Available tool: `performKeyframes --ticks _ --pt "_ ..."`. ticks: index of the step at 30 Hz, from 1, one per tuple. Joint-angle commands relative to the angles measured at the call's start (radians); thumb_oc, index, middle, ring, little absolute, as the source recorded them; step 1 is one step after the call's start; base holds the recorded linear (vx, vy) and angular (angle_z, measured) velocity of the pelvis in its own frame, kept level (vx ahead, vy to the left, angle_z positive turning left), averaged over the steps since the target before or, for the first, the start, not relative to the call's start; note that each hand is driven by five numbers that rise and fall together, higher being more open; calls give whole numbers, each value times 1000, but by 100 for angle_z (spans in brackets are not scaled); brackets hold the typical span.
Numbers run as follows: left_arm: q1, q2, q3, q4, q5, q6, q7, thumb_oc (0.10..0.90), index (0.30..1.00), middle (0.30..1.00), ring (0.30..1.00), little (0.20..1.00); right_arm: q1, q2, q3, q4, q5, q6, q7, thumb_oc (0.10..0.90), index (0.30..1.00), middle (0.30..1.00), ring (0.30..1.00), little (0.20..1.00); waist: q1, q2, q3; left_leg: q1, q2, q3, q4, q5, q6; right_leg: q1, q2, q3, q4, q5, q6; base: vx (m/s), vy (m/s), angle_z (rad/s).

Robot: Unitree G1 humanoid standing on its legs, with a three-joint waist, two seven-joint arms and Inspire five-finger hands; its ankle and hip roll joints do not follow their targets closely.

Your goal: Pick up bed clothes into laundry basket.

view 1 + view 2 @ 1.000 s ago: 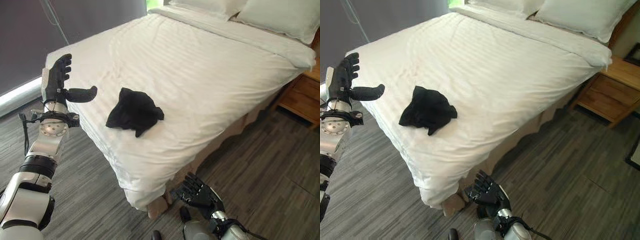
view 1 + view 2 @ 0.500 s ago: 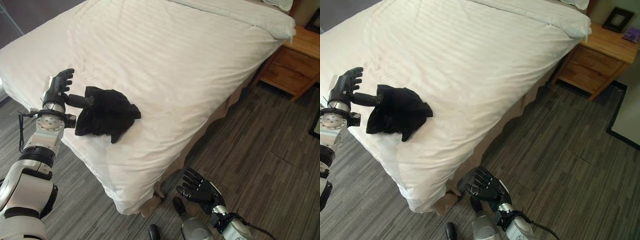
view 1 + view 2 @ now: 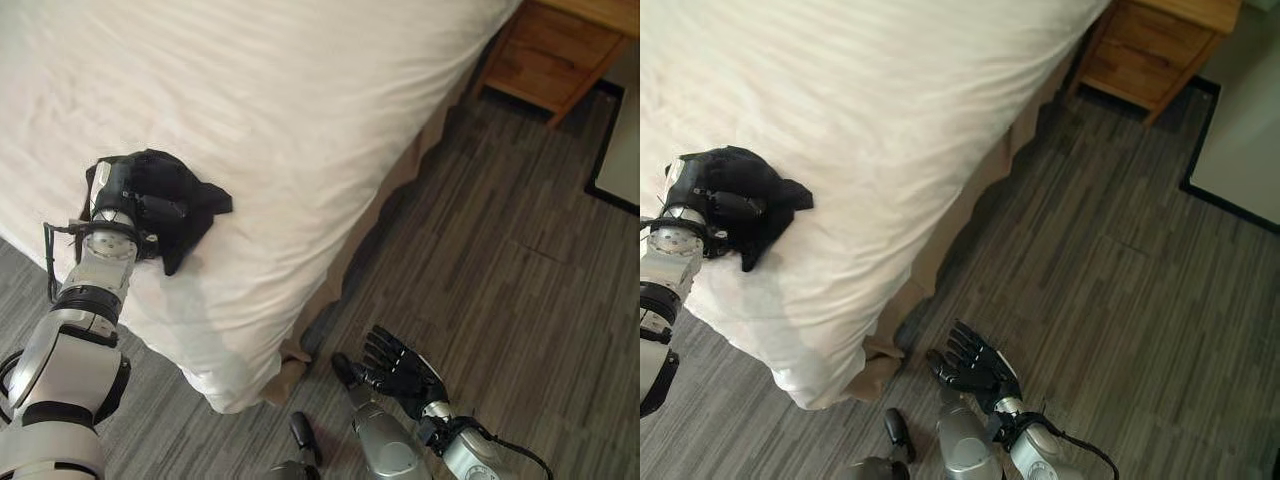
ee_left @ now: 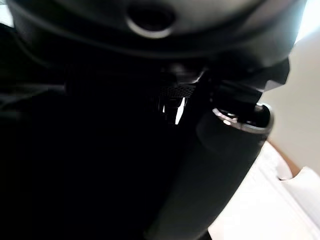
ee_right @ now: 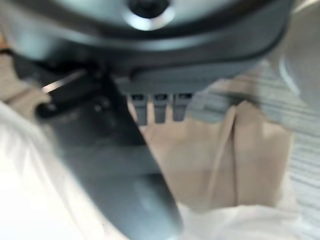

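Note:
A crumpled black garment (image 3: 180,205) lies on the white bed (image 3: 300,100), near the bed's lower left corner. My left hand (image 3: 112,192) rests on the garment's left part and merges with the dark cloth. The left wrist view is dark with that cloth (image 4: 75,150) right against the hand (image 4: 225,155). My right hand (image 3: 400,370) hangs open and empty, low over the floor just off the bed's corner. Its wrist view looks past its thumb (image 5: 120,165) at the beige bed skirt (image 5: 220,160).
A wooden nightstand (image 3: 540,50) stands at the bed's far right side. Grey plank floor (image 3: 500,260) stretches to the right of the bed. A pale panel with a dark edge (image 3: 622,140) lies at the right border. The beige bed skirt (image 3: 340,280) hangs along the bed's side.
The camera has tipped down and the picture has shifted. My left hand has moved from beside the black garment onto it. The right hand keeps its open pose.

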Motion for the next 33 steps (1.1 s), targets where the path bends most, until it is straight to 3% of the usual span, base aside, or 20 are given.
performKeyframes --ticks 1,4,6,7,11,17,19,24,25,29,30,33 --pt "-72 49 102 83 90 14 58 800 900 900 900 900 7 21 2 -85 26 -61 23 800 900 900 900 900 18 -32 -23 -3 72 -18 0 28 -92 72 -91 39 47 -127 135 13 -16 -10" --pt "-27 34 140 111 101 34 57 800 900 900 900 900 7 21 0 -92 28 -59 18 800 900 900 900 900 22 -27 -19 -5 75 -16 0 27 -94 72 -88 35 42 -130 131 21 -23 -13" --pt "18 23 180 119 90 44 53 417 326 326 326 326 10 18 1 -94 27 -58 17 800 900 900 900 900 24 -18 -18 -4 78 -16 0 26 -96 73 -88 33 41 -133 129 31 -16 -3" --pt "36 25 190 126 94 49 49 400 300 300 300 300 9 18 -1 -95 25 -58 18 800 900 900 900 900 26 -16 -18 -4 79 -16 0 26 -96 74 -87 32 39 -134 127 39 -12 0" --pt "68 29 212 119 78 53 32 400 300 300 300 300 3 9 1 -86 15 -54 19 800 900 900 900 900 31 -4 -22 -1 82 -19 0 24 -98 82 -86 29 33 -138 122 32 -11 0" --pt "31 54 200 -1 -74 -21 8 400 300 300 300 300 -16 -13 23 -63 6 -46 35 800 900 900 900 900 36 31 -45 15 85 -31 0 21 -106 117 -90 14 26 -155 116 47 -31 2" --pt "12 55 179 -136 -176 -82 6 400 300 300 300 300 -15 -22 23 -54 5 -46 43 800 900 900 900 900 36 49 -65 28 84 -37 0 19 -107 136 -93 7 29 -167 114 71 -24 16" --pt "-29 31 128 -285 -255 -134 21 400 300 300 300 300 -5 -30 15 -42 -6 -43 49 800 900 900 900 900 26 72 -93 55 84 -44 0 11 -107 163 -94 2 39 -188 110 58 -17 12" --pt "-58 -3 92 -360 -282 -152 15 400 300 300 300 300 -3 -32 4 -29 -9 -43 45 800 900 900 900 900 16 82 -112 76 84 -46 0 5 -107 175 -94 5 53 -200 107 63 -12 4" --pt "-82 -34 57 -408 -294 -163 13 400 300 300 300 300 -2 -30 -7 -22 -7 -44 41 800 900 900 900 900 10 84 -122 105 85 -43 7 1 -106 193 -91 13 68 -214 103 49 -17 1" --pt "-110 -70 29 -457 -325 -173 -4 400 300 300 300 300 -19 -35 -14 -20 -1 -47 35 800 900 900 900 900 -2 71 -128 93 88 -42 125 -35 -113 204 -96 19 94 -227 96 36 -47 -5" --pt "-155 -86 1 -484 -353 -184 -16 400 300 300 300 300 -46 -48 -12 -15 2 -54 31 800 900 900 900 900 -4 46 -132 74 88 -73 264 -31 -132 229 -76 60 111 -226 84 74 19 -6"
